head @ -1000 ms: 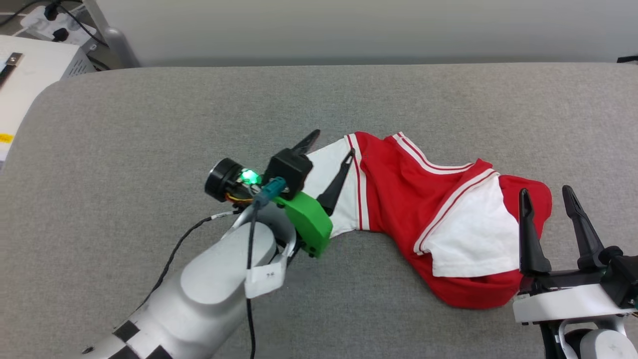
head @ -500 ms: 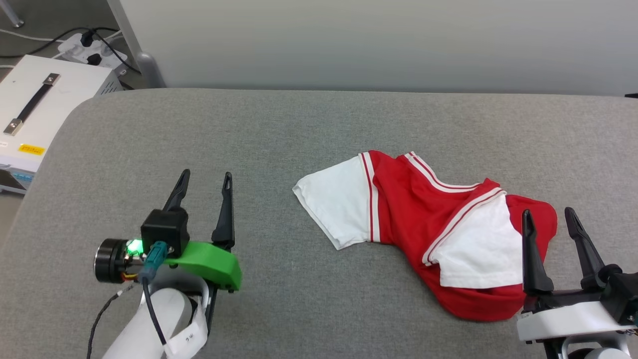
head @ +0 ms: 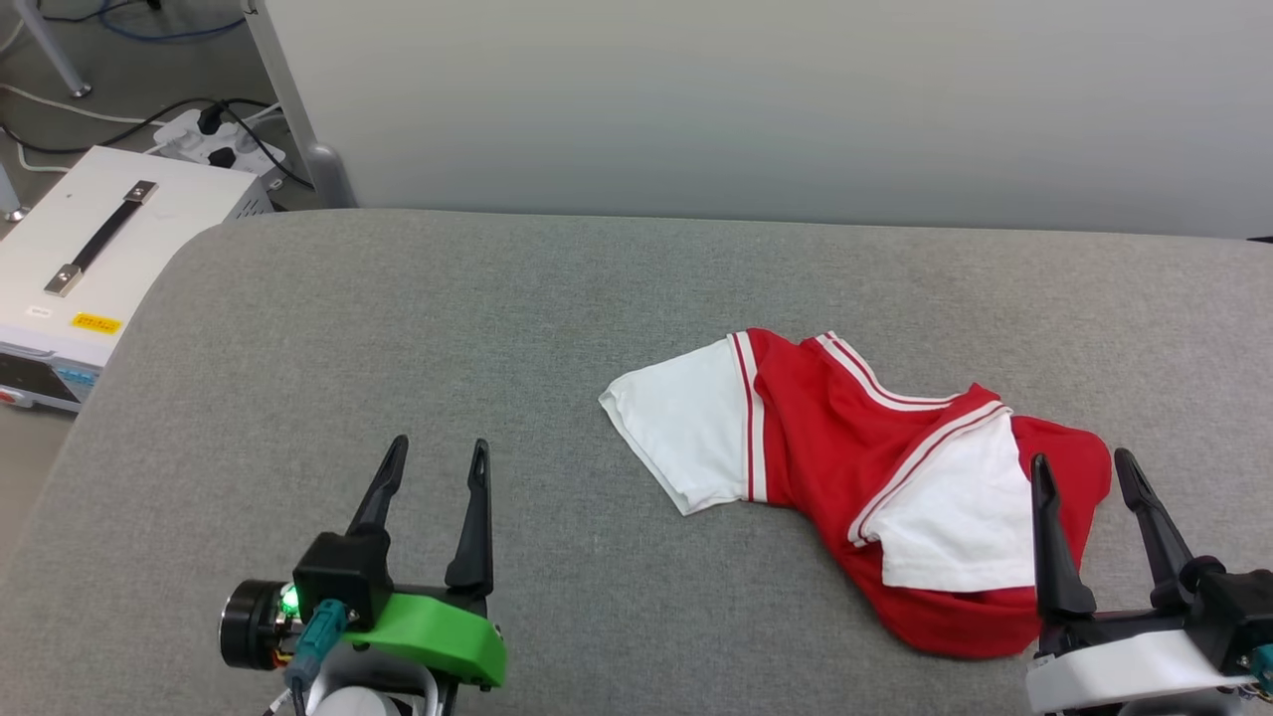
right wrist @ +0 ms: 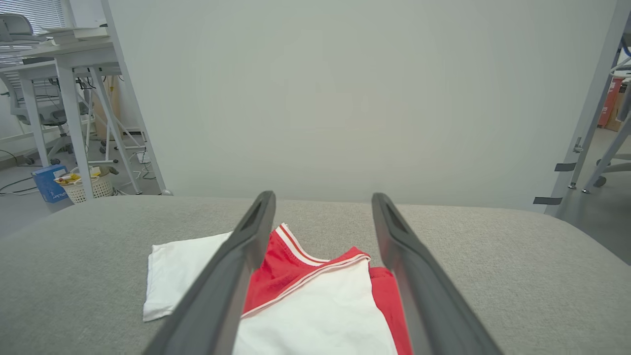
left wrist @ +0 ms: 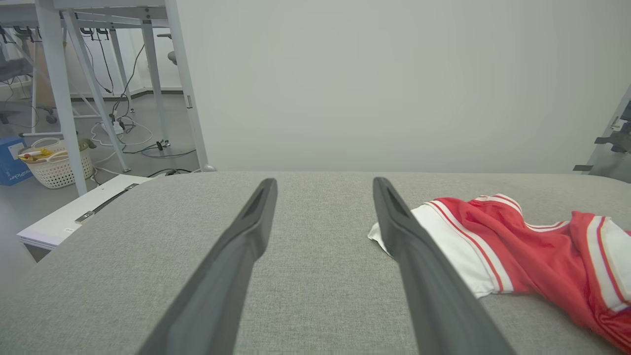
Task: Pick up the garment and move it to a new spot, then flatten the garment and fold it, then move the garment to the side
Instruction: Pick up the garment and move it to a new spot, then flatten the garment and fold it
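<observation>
The garment, a red T-shirt with white sleeves and striped trim, lies bunched on the grey padded table, right of centre. My left gripper stands open at the lower left, well clear of the shirt, with nothing between its fingers. My right gripper is open at the lower right, its fingertips over the shirt's near right edge. The left wrist view has the garment to the right of the left gripper. In the right wrist view the garment lies just beyond and below the right gripper.
A white box with a black handle sits off the table's left edge, with a power strip and cables behind it. A pale wall panel rises behind the table. Desk legs and a basket stand on the floor to the left.
My left gripper drew back from the white sleeve to the lower left. The head camera tilted up, shifting the whole picture down. The right gripper has barely moved.
</observation>
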Available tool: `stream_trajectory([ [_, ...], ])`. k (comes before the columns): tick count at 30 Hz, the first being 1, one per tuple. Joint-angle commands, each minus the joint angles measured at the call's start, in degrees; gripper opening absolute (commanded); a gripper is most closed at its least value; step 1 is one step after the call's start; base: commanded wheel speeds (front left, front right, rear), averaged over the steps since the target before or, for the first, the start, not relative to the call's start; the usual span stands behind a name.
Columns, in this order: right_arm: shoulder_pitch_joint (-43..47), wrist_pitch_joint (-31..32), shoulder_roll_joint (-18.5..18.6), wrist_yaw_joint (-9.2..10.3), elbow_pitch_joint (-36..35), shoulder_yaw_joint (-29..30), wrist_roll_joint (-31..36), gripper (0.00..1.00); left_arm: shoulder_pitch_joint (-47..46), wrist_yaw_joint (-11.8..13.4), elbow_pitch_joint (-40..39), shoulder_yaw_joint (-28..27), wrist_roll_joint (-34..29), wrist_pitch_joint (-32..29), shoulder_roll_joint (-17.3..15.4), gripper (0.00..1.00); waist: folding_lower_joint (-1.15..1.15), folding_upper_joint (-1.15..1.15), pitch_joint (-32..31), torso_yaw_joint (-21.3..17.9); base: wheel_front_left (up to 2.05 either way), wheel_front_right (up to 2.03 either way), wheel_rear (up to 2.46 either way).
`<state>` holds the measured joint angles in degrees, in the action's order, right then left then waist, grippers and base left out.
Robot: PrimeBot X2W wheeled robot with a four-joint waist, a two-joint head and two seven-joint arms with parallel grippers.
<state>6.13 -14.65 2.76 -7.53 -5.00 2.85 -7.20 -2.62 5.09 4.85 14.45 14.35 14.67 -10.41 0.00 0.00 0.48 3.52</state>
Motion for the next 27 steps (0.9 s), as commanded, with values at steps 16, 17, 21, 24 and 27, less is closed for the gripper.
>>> stream_trajectory([
  [16, 3.0, -0.3, 0.1, 0.04, 1.2, -0.2, 0.7, 1.00, 4.4, -5.8, 2.1, -7.6, -7.1, 0.3, 5.7, 1.00, 0.00, 0.00, -1.2, -0.7, 0.00, 0.00, 0.00],
  [17, 3.0, -0.3, 0.1, 0.04, 1.3, -0.2, 0.7, 1.00, 4.4, -5.9, 2.2, -7.8, -7.2, 0.3, 5.8, 1.00, 0.00, 0.00, -1.3, -0.6, 0.00, 0.00, 0.00],
  [21, 2.9, -0.3, 0.1, 0.04, 1.5, -0.5, 0.7, 1.00, 4.5, -6.5, 2.7, -8.5, -8.1, 0.3, 6.2, 1.00, 0.00, 0.00, -1.3, -0.6, 0.00, 0.00, 0.00],
  [24, 2.9, -0.3, 0.1, 0.04, 1.6, -0.5, 0.7, 1.00, 4.6, -6.9, 3.2, -8.9, -8.5, 0.3, 6.5, 1.00, 0.00, 0.00, -1.4, -0.7, 0.00, 0.00, 0.00],
  [27, 2.9, -0.3, 0.1, 0.04, 1.7, -0.5, 0.6, 1.00, 4.6, -7.1, 3.5, -9.2, -8.9, 0.3, 6.7, 1.00, 0.00, 0.00, -1.4, -0.7, 0.00, 0.00, 0.00],
])
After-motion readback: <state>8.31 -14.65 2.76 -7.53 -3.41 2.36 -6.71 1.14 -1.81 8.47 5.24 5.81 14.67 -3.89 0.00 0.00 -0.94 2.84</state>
